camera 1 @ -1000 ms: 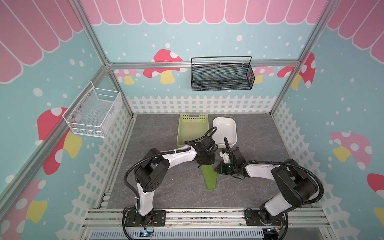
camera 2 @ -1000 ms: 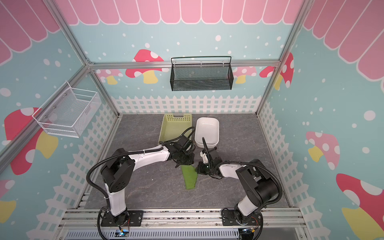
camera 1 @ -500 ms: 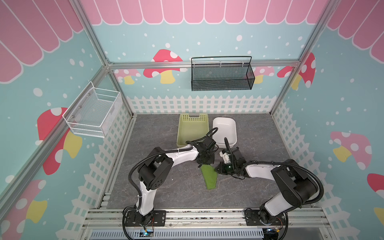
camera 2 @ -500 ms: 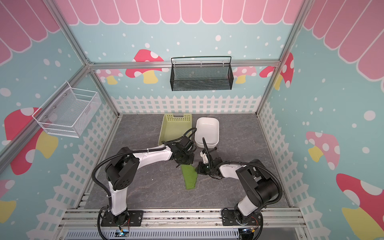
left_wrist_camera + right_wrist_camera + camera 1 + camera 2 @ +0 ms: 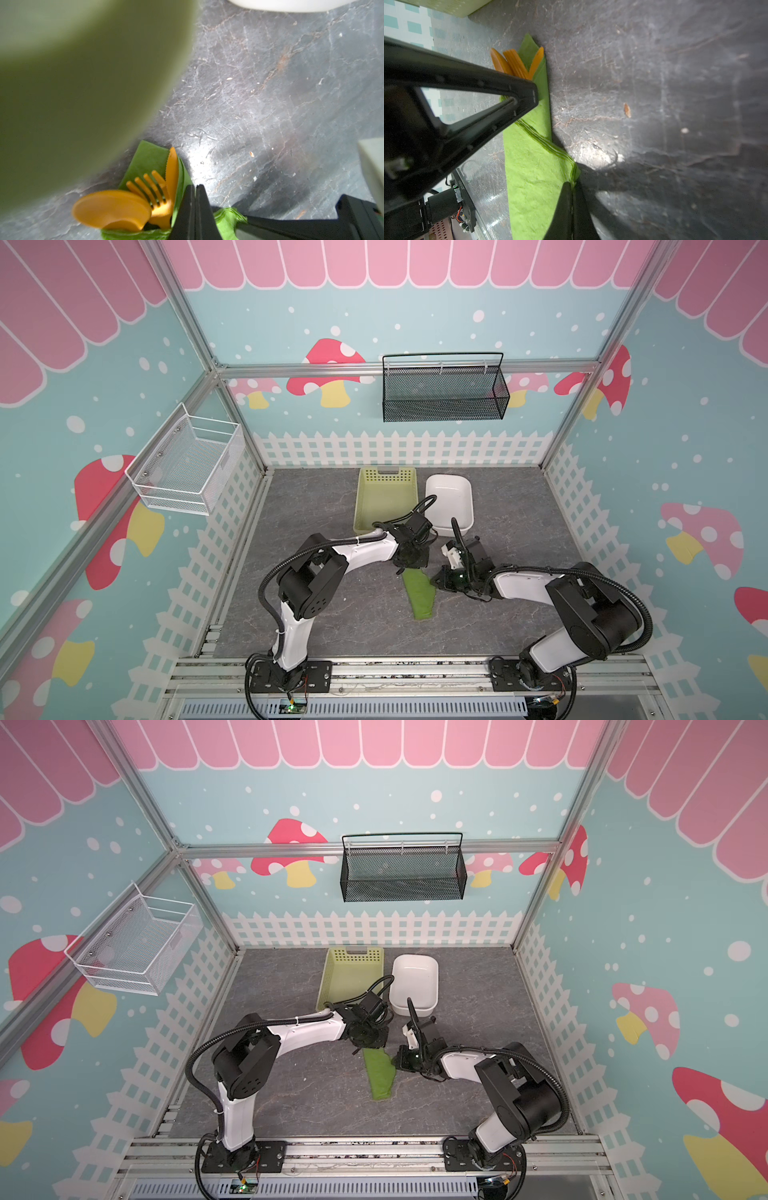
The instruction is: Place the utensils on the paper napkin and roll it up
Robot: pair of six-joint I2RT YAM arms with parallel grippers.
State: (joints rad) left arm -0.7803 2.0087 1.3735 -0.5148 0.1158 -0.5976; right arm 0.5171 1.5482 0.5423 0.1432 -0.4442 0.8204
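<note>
The paper napkin (image 5: pixel 419 593) (image 5: pixel 380 1073) lies mid-table as a narrow green roll. Out of its far end poke the orange utensils: spoon (image 5: pixel 112 209), fork (image 5: pixel 149 187) and knife (image 5: pixel 173 168), also seen in the right wrist view as spoon (image 5: pixel 498 60), fork (image 5: pixel 515 62) and knife (image 5: pixel 537 60). My left gripper (image 5: pixel 409 566) (image 5: pixel 195 187) is shut, its tip (image 5: pixel 534 93) pressed on the roll just behind the utensil heads. My right gripper (image 5: pixel 435 577) (image 5: pixel 572 185) is shut on a folded corner of the napkin (image 5: pixel 533 166) at the roll's right side.
A pale yellow-green perforated basket (image 5: pixel 386 497) and a white dish (image 5: pixel 451 497) stand just behind the grippers. A black wire basket (image 5: pixel 442 393) hangs on the back wall, a white wire basket (image 5: pixel 187 464) on the left wall.
The left arm's elbow has shifted a little to the right. Both grippers and the napkin roll stay where they were.
</note>
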